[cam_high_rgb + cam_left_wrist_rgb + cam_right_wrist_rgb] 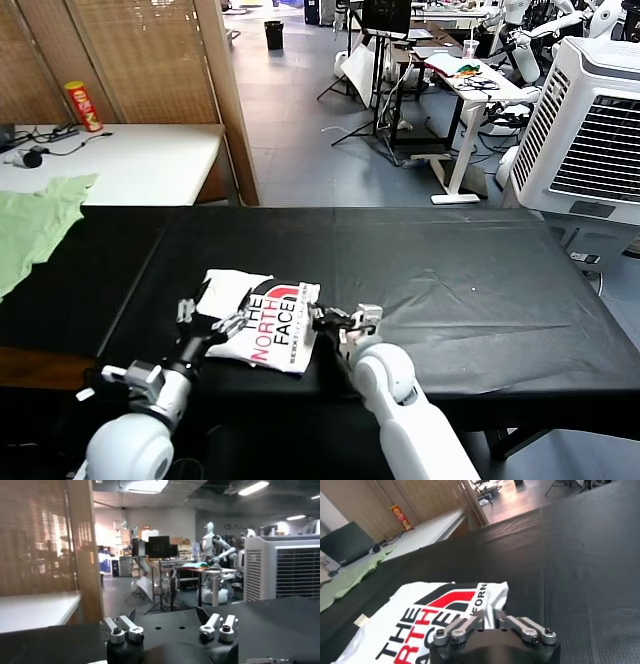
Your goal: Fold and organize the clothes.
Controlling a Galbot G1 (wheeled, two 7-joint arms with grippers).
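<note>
A folded white T-shirt (pixel 262 320) with black and red "THE NORTH FACE" print and red logo facing up is lying near the front edge of the black tabletop (pixel 450 290). The left end effector (pixel 207 322) is sitting at the shirt's left edge with its fingers spread open, while the right end effector (pixel 338 322) is sitting at the shirt's right edge, with fingers closing on the fabric. A pale green garment (pixel 35 225) is lying well apart at the far left, and a red can (pixel 84 106) is standing on the white table (pixel 150 160) beyond.
</note>
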